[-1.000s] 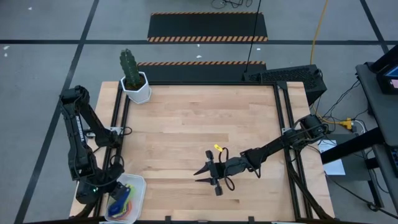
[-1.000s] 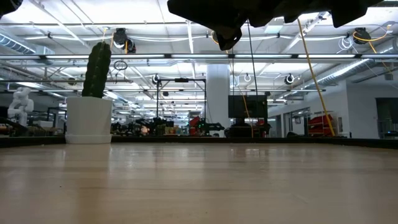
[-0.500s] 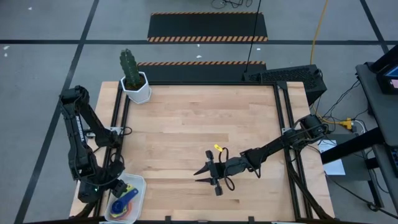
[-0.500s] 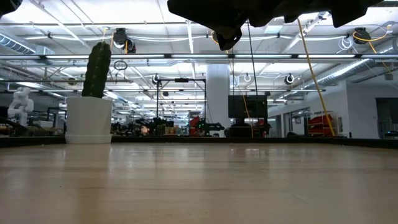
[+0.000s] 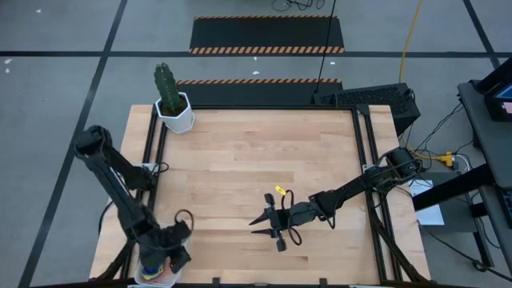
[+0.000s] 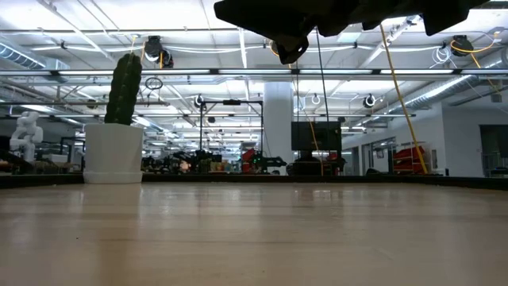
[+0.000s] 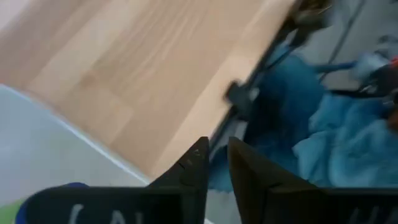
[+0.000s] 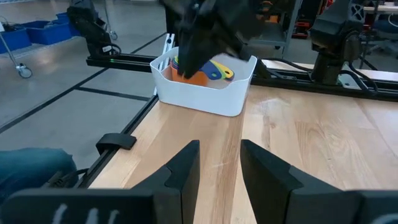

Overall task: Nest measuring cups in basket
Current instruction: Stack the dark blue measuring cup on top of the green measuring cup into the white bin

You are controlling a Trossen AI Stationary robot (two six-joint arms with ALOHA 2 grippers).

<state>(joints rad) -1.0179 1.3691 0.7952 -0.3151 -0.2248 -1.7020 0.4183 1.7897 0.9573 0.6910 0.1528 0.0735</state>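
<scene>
The white basket [image 8: 205, 87] stands at the table's near left corner. It holds several measuring cups, among them an orange one [image 8: 189, 73], a blue one [image 8: 214, 71] and a yellow one [image 8: 225, 64]. In the high view my left arm covers most of the basket [image 5: 144, 276]. My left gripper [image 5: 172, 254] hangs over the basket, tilted down. Its fingers [image 7: 217, 146] stand a narrow gap apart with nothing between them, past the basket's wall [image 7: 43, 143]. My right gripper [image 5: 254, 226] [image 8: 221, 146] waits open at mid-table, level, pointing toward the basket.
A cactus in a white hexagonal pot [image 5: 174, 112] stands at the far left corner and also shows in the low view [image 6: 113, 151]. Black rails [image 5: 154, 160] run along the table's left and right sides. Bare wood lies between the basket and my right gripper.
My left gripper has swung from the basket's left side toward the table's right, out over the basket, sinking a little and rolling about its own axis. The arm now hides most of the basket from above. My right arm has kept still.
</scene>
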